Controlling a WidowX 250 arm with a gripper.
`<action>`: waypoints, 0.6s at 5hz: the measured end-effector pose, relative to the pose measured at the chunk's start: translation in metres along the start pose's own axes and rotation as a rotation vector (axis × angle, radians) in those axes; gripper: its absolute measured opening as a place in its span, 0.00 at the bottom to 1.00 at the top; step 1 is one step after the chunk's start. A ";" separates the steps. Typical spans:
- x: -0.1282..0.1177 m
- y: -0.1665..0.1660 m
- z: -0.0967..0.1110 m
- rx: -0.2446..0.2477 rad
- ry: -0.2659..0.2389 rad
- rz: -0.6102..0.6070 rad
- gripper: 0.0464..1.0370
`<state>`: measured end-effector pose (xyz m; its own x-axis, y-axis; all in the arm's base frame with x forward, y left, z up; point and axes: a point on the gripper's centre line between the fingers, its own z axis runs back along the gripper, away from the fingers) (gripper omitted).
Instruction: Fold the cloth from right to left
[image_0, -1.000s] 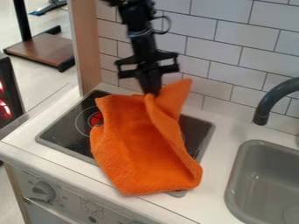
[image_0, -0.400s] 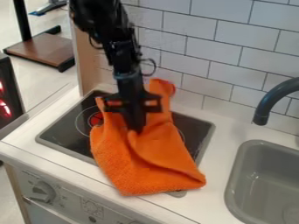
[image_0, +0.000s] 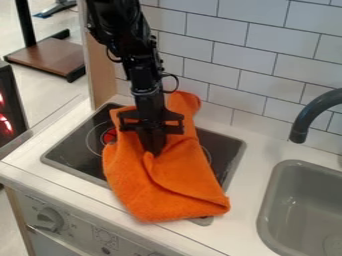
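The black gripper (image_0: 155, 153) points down at the middle of the orange cloth (image_0: 174, 192), its tip pressed in at a raised pucker of fabric. It looks shut on the cloth there. The cloth lies over the stovetop, with a diagonal fold running toward its lower right corner. One end stands up behind the gripper on the right, near the tiled wall. The front edge of the cloth lies near the stovetop's front edge. Part of the cloth's upper middle is hidden behind the gripper.
The black stovetop (image_0: 75, 145) lies under the cloth. On the right are a grey sink (image_0: 270, 220) and a dark curved faucet (image_0: 307, 117). A white tiled wall (image_0: 240, 60) stands behind, and a wooden side panel (image_0: 100, 65) at the left.
The gripper has come down and toward the front, from the cloth's upper edge to its middle. The right part of the cloth has shifted left, and its front right corner has settled lower.
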<state>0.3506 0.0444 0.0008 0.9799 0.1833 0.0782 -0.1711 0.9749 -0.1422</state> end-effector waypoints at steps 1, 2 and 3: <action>-0.003 0.003 0.007 -0.023 0.015 0.026 0.47; -0.008 0.002 0.027 -0.017 0.032 0.005 0.78; -0.012 0.013 0.054 0.009 0.028 -0.042 0.98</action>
<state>0.3309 0.0613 0.0518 0.9888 0.1387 0.0558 -0.1305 0.9829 -0.1302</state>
